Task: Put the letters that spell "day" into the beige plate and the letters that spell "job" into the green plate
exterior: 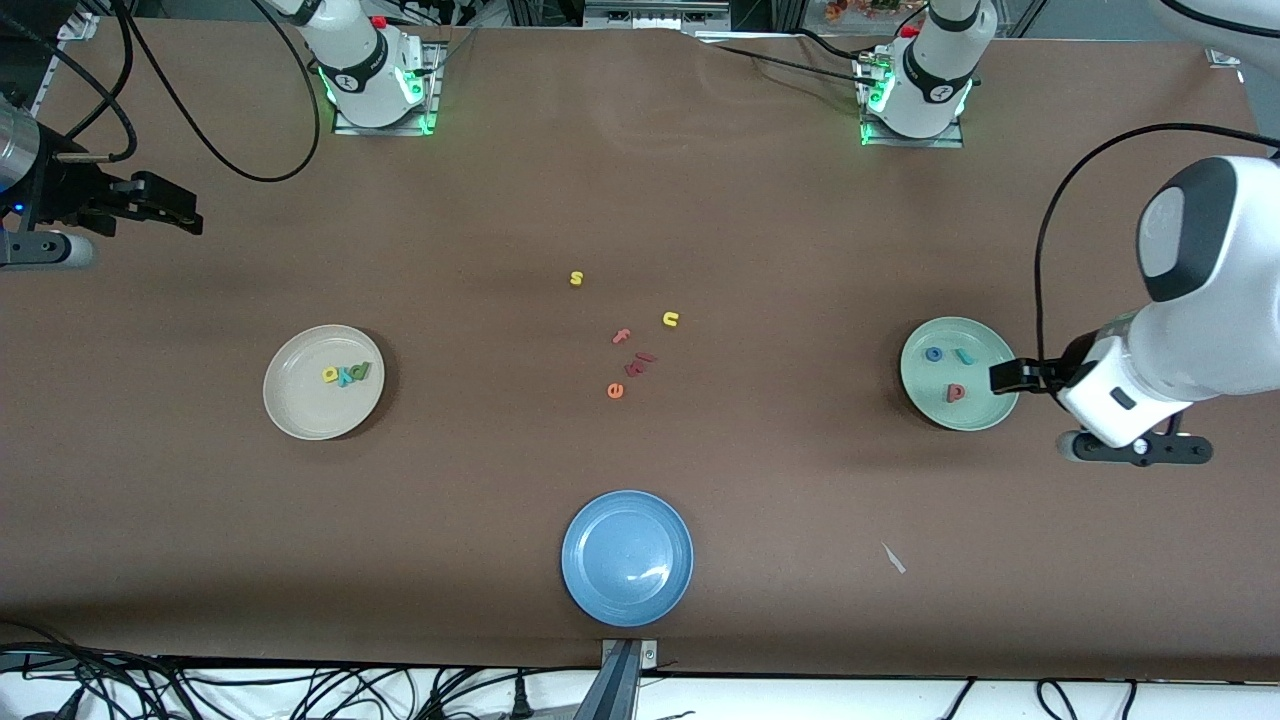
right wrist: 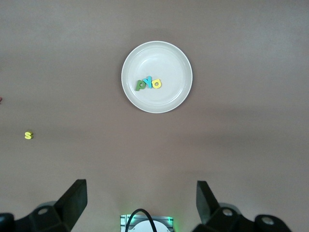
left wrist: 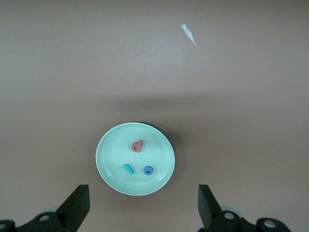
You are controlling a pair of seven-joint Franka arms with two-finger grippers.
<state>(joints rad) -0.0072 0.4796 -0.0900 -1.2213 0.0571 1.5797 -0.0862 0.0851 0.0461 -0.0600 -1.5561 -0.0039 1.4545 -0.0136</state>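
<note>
The beige plate [exterior: 300,405] [right wrist: 154,55] holds a yellow "a" [exterior: 330,375] [right wrist: 156,83], a teal "y" [exterior: 346,376] [right wrist: 149,81] and a green "d" [exterior: 361,370] [right wrist: 141,85], all touching. In the green plate [exterior: 925,385] [left wrist: 111,154] lie a blue "o" [exterior: 934,353] [left wrist: 148,170], a teal "j" [exterior: 964,356] [left wrist: 128,168] and a red-pink "d" [exterior: 956,393] [left wrist: 137,146], spread apart. My left gripper [exterior: 1010,375] [left wrist: 142,208] hangs open and empty over the green plate's rim. My right gripper [exterior: 170,210] [right wrist: 141,203] waits open and empty, high over the right arm's end of the table.
At mid-table lie a yellow "s" [exterior: 576,278] [right wrist: 29,135], a yellow "n" [exterior: 670,319], a reddish "f" [exterior: 621,336], an orange "e" [exterior: 615,390] and other red bits [exterior: 640,362]. A blue plate [exterior: 627,590] sits nearest the front camera. A white scrap [exterior: 893,558] [left wrist: 189,34] lies nearby.
</note>
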